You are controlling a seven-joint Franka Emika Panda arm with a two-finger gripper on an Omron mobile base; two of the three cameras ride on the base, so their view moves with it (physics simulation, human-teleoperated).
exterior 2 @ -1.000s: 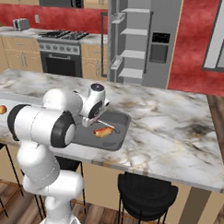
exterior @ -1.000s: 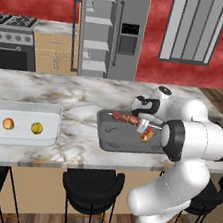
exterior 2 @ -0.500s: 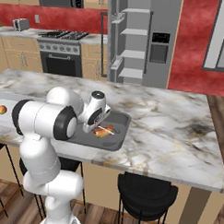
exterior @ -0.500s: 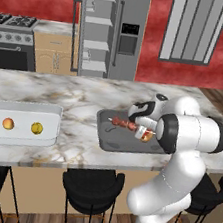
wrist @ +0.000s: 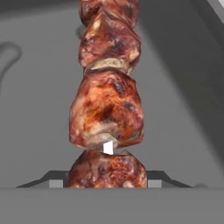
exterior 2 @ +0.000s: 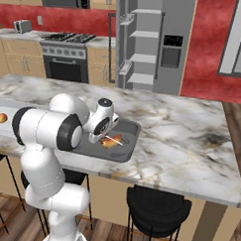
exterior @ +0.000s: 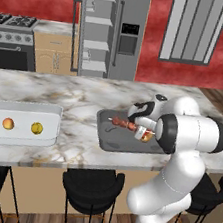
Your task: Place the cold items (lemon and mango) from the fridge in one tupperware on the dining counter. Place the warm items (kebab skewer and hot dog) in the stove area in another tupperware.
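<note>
Marble covers the long surface (exterior: 85, 99) that stands in front of the robot, and three black stools (exterior: 92, 184) are pushed under its near edge. Nearest to the base, the tool (exterior: 131, 125) hangs low over a dark grey tupperware (exterior: 110, 137) and is pressed together on the kebab skewer (exterior: 124, 124). In the hand view the skewer (wrist: 107, 100) runs straight away from the tool, its meat pieces above the grey floor of the container (wrist: 39, 109), with one raised wall at the upper right corner. I cannot tell if the skewer touches the floor of the container.

From the right base view, the hot dog (exterior 2: 109, 141) lies inside the same container (exterior 2: 128, 148), just beside the tool (exterior 2: 99, 136). This container sits close to the near edge of the surface.

Further left, well apart from it, stands a light grey tupperware (exterior: 22, 115) with the mango (exterior: 8, 124) and the lemon (exterior: 36, 128) side by side inside it. Between the two containers the marble is bare, and to the right of the dark container the surface (exterior 2: 181, 135) is open up to its far corner.

Behind the surface stand the stove (exterior 2: 65, 60) and the grey fridge (exterior: 108, 29) against a red wall (exterior: 155, 34).
</note>
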